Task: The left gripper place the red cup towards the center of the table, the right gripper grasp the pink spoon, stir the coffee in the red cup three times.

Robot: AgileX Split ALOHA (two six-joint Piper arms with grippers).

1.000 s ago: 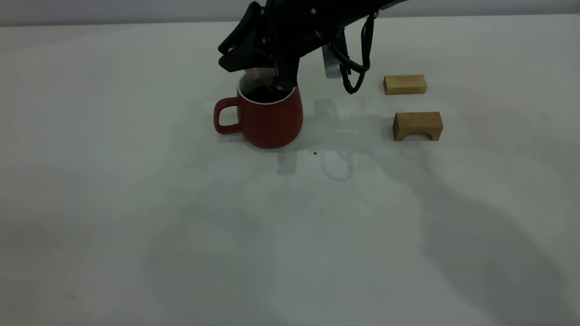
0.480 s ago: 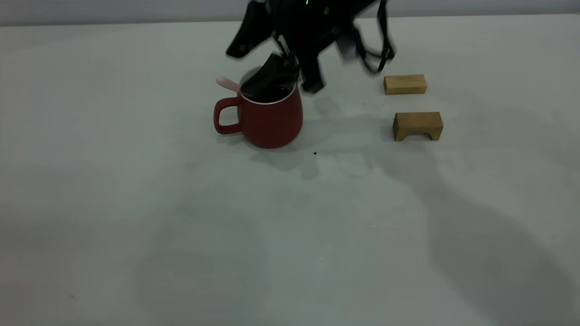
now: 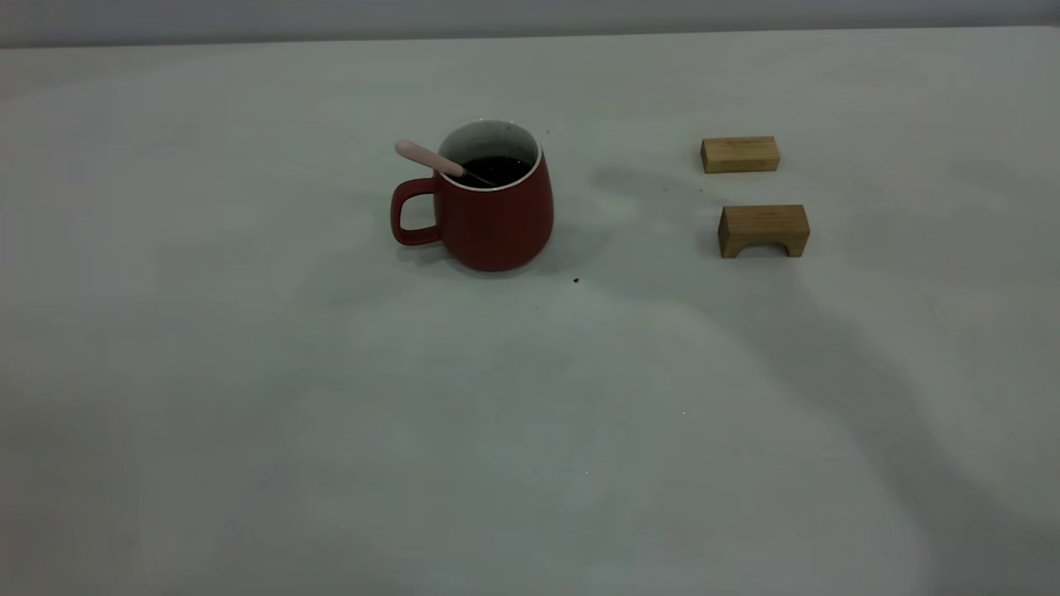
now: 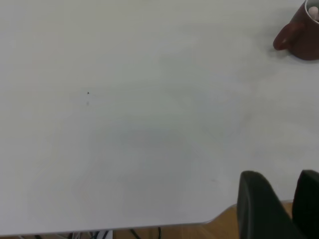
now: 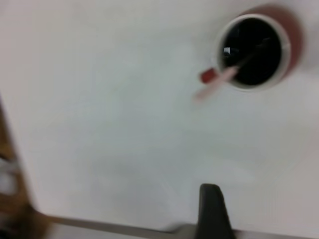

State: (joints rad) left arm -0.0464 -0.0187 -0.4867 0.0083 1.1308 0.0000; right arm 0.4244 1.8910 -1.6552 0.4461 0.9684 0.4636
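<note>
- The right gripper has gone from the exterior view; a second ago it hung over the red cup with the pink spoon in its grip, and half a second ago it was pulling up and away.
- In the right wrist view only one black finger shows at the bottom edge, looking down on the cup from high above. Whether the pincer is spread or closed I cannot tell, but it grasps nothing.
- The spoon now stands alone in the cup, its bowl sunk in the coffee and its pink handle leaning out over the rim on the handle side, towards the upper left.
- The cup sits upright on the table, in the upper middle of the exterior view, well left of the two wooden blocks.
- The left gripper is parked near the table's edge, at the lower right of its own view, with the cup far off in the upper right corner. Its two fingers stand slightly apart, released and empty.
- Judgement: with the spoon let go and both arms withdrawn, the stirring looks finished and the task seems at its end; whether three turns were made cannot be read from here.
</note>
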